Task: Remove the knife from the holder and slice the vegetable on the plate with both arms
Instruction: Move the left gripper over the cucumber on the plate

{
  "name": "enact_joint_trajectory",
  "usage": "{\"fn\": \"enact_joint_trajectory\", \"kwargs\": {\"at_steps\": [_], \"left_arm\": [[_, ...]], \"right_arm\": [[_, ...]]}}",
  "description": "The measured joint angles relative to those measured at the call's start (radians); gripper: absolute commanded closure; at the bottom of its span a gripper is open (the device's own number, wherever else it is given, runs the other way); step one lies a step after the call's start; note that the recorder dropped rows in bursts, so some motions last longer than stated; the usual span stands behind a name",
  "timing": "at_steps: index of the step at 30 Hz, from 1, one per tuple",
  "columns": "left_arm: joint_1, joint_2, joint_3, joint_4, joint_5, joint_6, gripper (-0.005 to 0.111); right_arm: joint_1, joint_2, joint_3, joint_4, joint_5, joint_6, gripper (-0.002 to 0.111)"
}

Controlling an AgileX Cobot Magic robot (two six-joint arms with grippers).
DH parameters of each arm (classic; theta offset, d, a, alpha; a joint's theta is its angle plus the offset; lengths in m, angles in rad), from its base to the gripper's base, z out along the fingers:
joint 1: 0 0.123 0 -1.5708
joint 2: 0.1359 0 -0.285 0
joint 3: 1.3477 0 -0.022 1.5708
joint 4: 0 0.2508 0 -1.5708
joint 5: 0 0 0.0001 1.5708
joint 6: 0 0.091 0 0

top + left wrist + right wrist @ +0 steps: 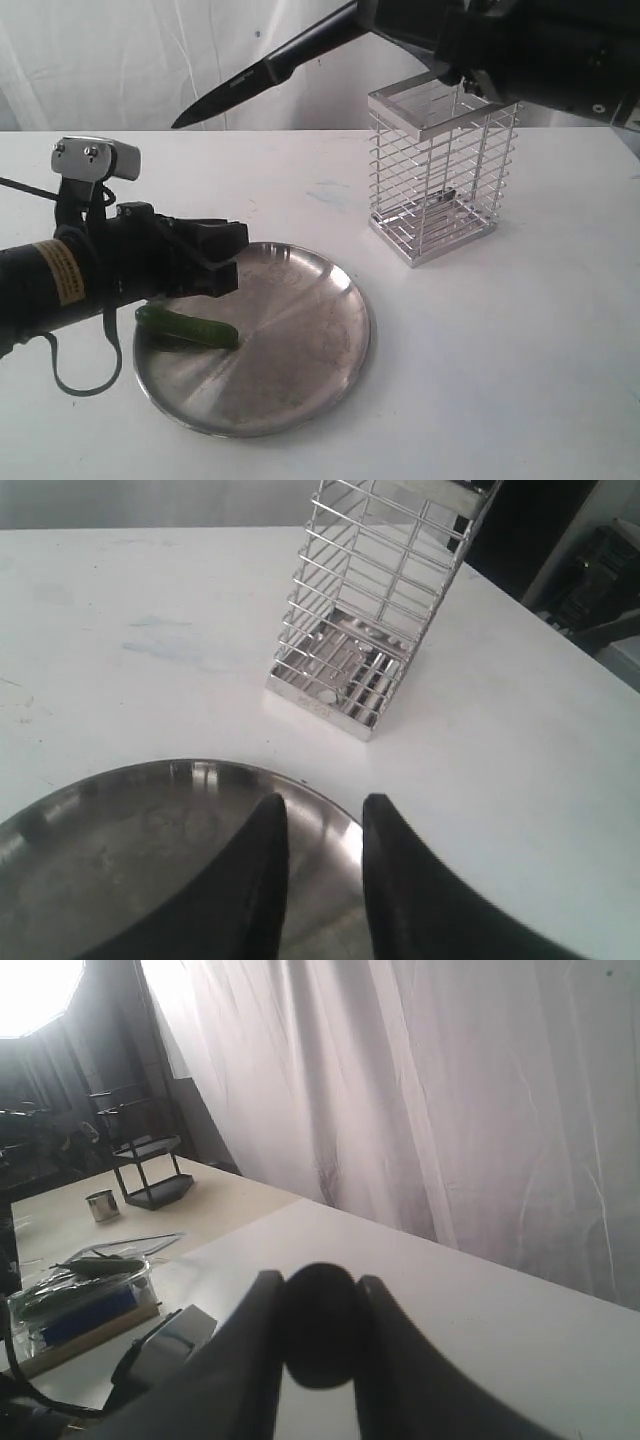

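Observation:
The knife [265,75] hangs high above the table, dark blade pointing left and down, its black handle [318,1325] clamped in my right gripper [318,1295] at the exterior view's top right. Below it stands the wire holder [442,170], also in the left wrist view [375,600]. The vegetable [188,328] lies on the left part of the steel plate [300,350]. My left gripper [225,262] hovers well above the vegetable and the plate's rim [180,770], its fingers [265,880] apart with nothing between them. The vegetable is hidden in the left wrist view.
A small metal piece [443,201] lies on the holder's floor. A silver camera block [97,157] rides on the left arm. In the right wrist view a second table carries a black stand [150,1170], a tin [100,1204] and a tray of items [75,1305].

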Motion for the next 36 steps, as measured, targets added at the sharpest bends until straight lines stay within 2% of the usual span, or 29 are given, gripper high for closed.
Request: {"fn": "enact_joint_trajectory", "kwargs": {"at_steps": [6,16,19,27,36], "left_arm": [[0.0,0.035,-0.033,-0.082,-0.027,0.057,0.075],[0.0,0.075,-0.168,-0.098,-0.021,0.068,0.075],[0.0,0.075,-0.182,-0.099,-0.016,0.074,0.075],[-0.002,0.075,-0.186,-0.099,0.025,0.113,0.075],[-0.002,0.075,-0.186,-0.072,0.043,0.117,0.075]], "right_arm": [[0.0,0.001,0.0,-0.055,0.006,-0.009,0.108],[0.028,0.043,0.0,-0.126,0.02,-0.013,0.108],[0.041,0.058,0.0,-0.204,0.038,-0.014,0.108],[0.046,0.067,0.0,-0.504,0.089,0.148,0.108],[0.046,0.067,0.0,-0.544,0.117,0.23,0.108]]}}
